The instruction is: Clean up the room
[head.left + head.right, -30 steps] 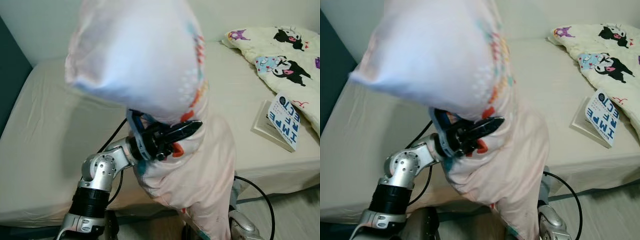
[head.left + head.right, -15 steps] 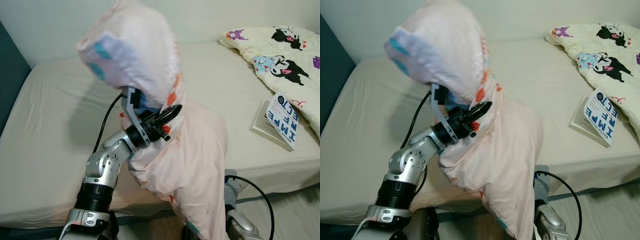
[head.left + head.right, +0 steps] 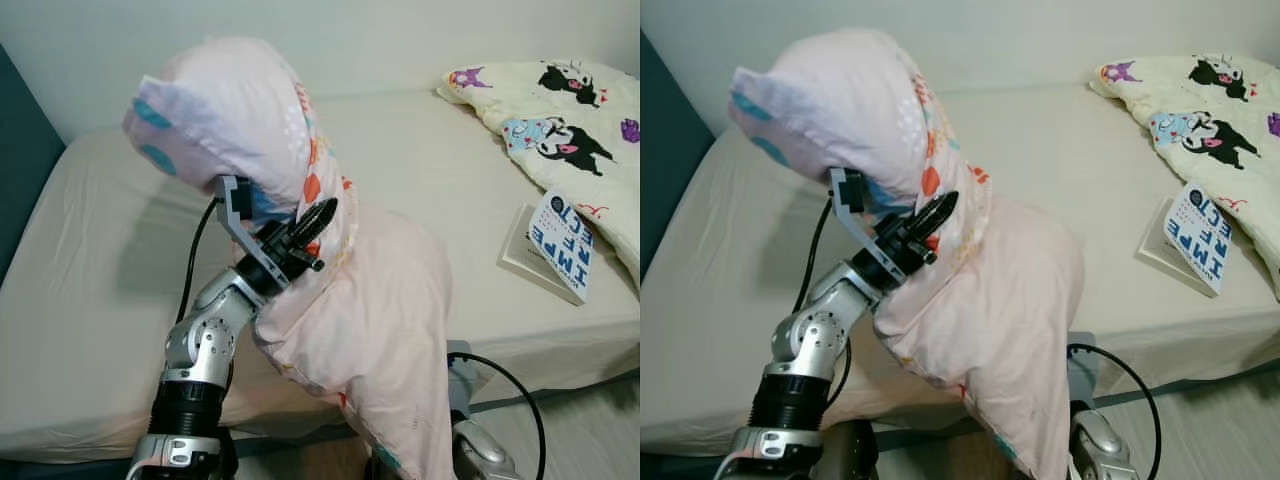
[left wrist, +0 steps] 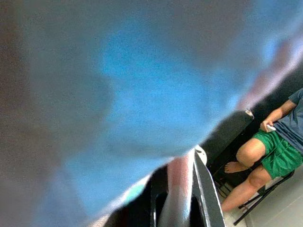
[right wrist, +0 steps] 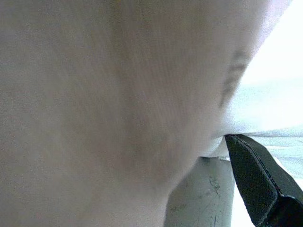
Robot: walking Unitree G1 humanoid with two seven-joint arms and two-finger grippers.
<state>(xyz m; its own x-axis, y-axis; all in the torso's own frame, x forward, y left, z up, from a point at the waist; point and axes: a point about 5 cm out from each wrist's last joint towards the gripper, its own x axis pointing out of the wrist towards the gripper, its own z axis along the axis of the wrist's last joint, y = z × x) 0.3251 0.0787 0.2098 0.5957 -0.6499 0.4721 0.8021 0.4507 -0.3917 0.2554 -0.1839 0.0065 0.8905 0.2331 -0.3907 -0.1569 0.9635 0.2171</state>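
Observation:
A big pale pink pillow point(image 3: 380, 300) with coloured prints is held up over the near edge of the bed point(image 3: 100, 260). My left gripper point(image 3: 315, 218) is raised at the pillow's middle, shut on a fold of its cover. The upper end bulges above and behind that arm. In the left wrist view the fabric point(image 4: 118, 94) covers the lens and runs down between the black fingers point(image 4: 206, 189). The lower end hangs to my right arm point(image 3: 470, 440) near the floor. There my right gripper point(image 5: 208, 146) is shut on the pillow, with one black finger point(image 5: 258, 182) showing beside the cloth.
A cream quilt point(image 3: 560, 110) with cartoon figures lies at the bed's back right. A book point(image 3: 560, 245) rests near the right edge. A dark teal panel point(image 3: 20, 170) bounds the left. In the left wrist view, a person point(image 4: 270, 146) in green shorts sits on a chair.
My left arm has swung the pillow's upper end away from the camera and to the left, towards the bed. The lower end still hangs at my right arm.

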